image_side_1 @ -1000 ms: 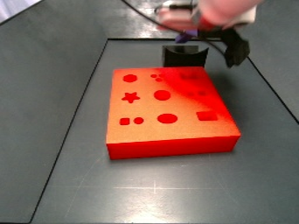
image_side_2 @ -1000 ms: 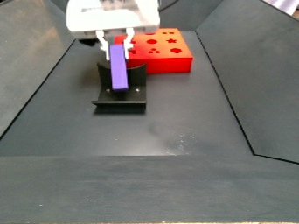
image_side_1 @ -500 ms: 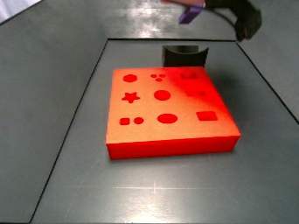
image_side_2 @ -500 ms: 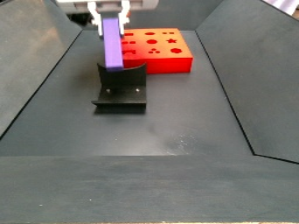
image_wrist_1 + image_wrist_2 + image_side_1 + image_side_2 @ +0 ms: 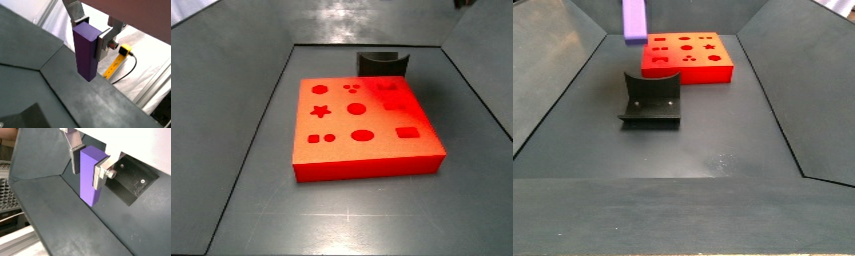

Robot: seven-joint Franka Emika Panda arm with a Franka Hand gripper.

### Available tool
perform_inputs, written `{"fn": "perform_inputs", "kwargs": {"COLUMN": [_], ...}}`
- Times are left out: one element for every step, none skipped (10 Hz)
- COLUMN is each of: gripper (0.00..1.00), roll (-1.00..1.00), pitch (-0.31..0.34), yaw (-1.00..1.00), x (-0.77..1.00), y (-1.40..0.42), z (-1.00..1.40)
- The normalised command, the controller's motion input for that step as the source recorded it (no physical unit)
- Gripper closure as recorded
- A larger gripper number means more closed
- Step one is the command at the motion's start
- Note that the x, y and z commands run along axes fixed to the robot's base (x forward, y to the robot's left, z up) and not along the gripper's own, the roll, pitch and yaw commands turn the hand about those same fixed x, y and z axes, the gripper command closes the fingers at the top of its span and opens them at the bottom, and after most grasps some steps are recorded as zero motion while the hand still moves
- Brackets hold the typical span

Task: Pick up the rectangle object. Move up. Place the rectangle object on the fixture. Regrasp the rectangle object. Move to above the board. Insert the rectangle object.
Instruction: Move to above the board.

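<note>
My gripper [image 5: 92,36] is shut on the rectangle object [image 5: 85,55], a lilac-purple block that hangs upright from between the silver fingers [image 5: 107,39]. Both wrist views show this grip; the gripper [image 5: 87,174] holds the block [image 5: 91,188] by its upper part. In a side view only the block's lower end [image 5: 635,20] shows at the top edge, well above the dark fixture [image 5: 651,100], and the gripper is out of frame. The fixture [image 5: 381,63] stands empty behind the red board [image 5: 365,125]. The board [image 5: 691,57] lies flat with its cutouts open.
The dark floor is walled by sloping grey panels [image 5: 560,70]. A wrist view shows the fixture [image 5: 135,184] far below. Outside the enclosure a black cable and yellow connector [image 5: 123,52] show.
The gripper has risen with the block, lifting it off the fixture. It has left the top of both side views; only the block's lower end still shows in one.
</note>
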Motion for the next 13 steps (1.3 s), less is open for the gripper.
{"fn": "perform_inputs", "kwargs": {"gripper": [1.0, 1.0, 1.0, 1.0, 1.0, 1.0, 1.0, 1.0, 1.0, 1.0, 1.0, 1.0, 1.0], "roll": [-0.06, -0.05, -0.05, -1.0, -1.0, -1.0, -1.0, -1.0, -1.0, -1.0, -1.0, -1.0, -1.0], "pitch": [0.044, 0.056, 0.063, -0.035, -0.041, -0.049, -0.052, -0.048, -0.04, -0.033, -0.031, -0.029, -0.026], "yaw": [-0.01, 0.0, 0.01, -0.13, -0.13, -0.13, -0.13, -0.14, -0.14, -0.14, -0.14, -0.14, -0.14], "x": [-0.04, -0.03, -0.03, -0.48, -0.47, -0.51, -0.51, -0.52, -0.53, -0.55, -0.55, -0.57, -0.6], "y": [0.02, 0.01, 0.01, -1.0, -1.0, -1.0, -1.0, -1.0, -1.0, -1.0, -1.0, -1.0, -1.0], "z": [0.72, 0.48, 0.36, 0.25, 0.24, 0.25, 0.25, 0.25, 0.25, 0.25, 0.25, 0.26, 0.26]}}
